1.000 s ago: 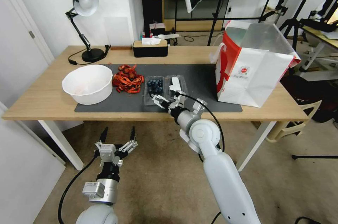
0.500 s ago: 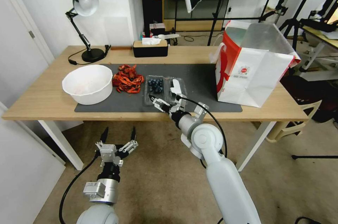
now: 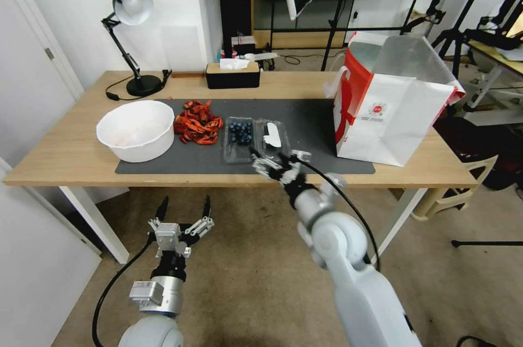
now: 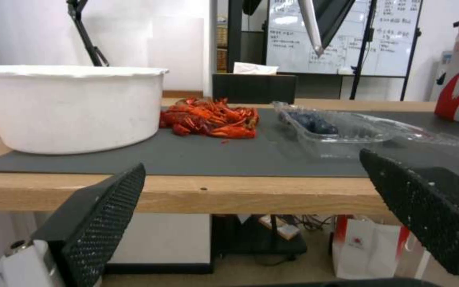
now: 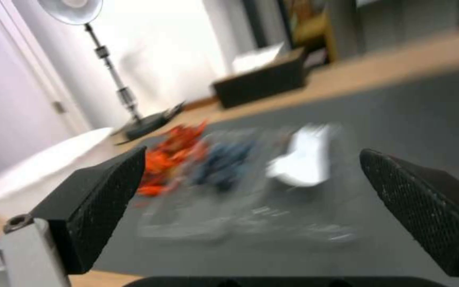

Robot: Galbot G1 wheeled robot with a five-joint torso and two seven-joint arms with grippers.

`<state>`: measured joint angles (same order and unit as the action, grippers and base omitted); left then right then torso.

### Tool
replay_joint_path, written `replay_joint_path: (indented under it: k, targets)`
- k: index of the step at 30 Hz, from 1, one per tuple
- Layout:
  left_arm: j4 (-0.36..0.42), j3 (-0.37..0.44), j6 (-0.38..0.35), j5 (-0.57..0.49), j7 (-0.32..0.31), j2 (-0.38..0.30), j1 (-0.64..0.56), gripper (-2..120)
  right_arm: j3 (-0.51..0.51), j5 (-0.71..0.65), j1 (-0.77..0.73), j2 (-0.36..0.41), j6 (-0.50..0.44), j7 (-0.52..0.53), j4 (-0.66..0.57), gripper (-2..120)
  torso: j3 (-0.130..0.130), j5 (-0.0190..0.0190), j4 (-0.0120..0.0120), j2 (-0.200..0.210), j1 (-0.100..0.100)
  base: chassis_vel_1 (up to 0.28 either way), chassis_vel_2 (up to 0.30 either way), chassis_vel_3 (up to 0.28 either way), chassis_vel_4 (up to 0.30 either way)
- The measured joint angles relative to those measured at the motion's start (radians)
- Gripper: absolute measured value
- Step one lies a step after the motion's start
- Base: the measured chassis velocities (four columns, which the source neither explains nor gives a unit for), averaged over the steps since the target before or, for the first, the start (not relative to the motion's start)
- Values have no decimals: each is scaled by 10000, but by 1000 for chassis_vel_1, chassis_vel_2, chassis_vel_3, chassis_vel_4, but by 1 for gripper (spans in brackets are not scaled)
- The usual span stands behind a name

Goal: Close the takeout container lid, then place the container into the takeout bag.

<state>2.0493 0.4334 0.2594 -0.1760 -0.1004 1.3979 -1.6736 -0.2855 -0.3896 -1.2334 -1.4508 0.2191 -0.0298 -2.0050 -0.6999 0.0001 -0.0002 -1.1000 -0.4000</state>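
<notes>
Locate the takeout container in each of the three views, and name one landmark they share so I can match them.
Head view: the takeout container lies open mid-mat, just beyond the right tool.
Left wrist view: it sits right of centre, on the grey mat above the table edge.
Right wrist view: it is blurred at centre, between the tool's fingers.
Shared landmark: the red crayfish pile, beside the container's blueberry half.
</notes>
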Motion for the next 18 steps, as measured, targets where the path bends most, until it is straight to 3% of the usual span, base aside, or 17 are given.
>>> replay_joint_path:
  k: [2,3,5,6,9,18]
  targets:
    - [-4,50,7,-59,31,-76,-15,100,-376,1322,-790,265,-1456,-389,-160,100,0,1,2,0,0,0,0,0,0]
    - [-4,50,7,-59,31,-76,-15,100,-376,1322,-790,265,-1456,-389,-160,100,0,1,2,0,0,0,0,0,0]
    - [2,99,8,-95,65,-142,-33,100,-672,2198,-1510,400,-2746,-503,-225,100,0,0,2,-1,0,0,0,0,0]
    - [2,99,8,-95,65,-142,-33,100,-672,2198,-1510,400,-2746,-503,-225,100,0,0,2,-1,0,0,0,0,0]
    - [63,165,-44,-104,122,-226,-55,100,-1166,3047,-2716,344,-4324,-524,-226,100,1,0,2,-1,0,0,0,0,0]
    - [86,232,-261,-58,317,-398,-80,100,-1464,3079,-4277,62,-5899,-568,524,100,-1,0,1,-1,1,0,0,0,0]
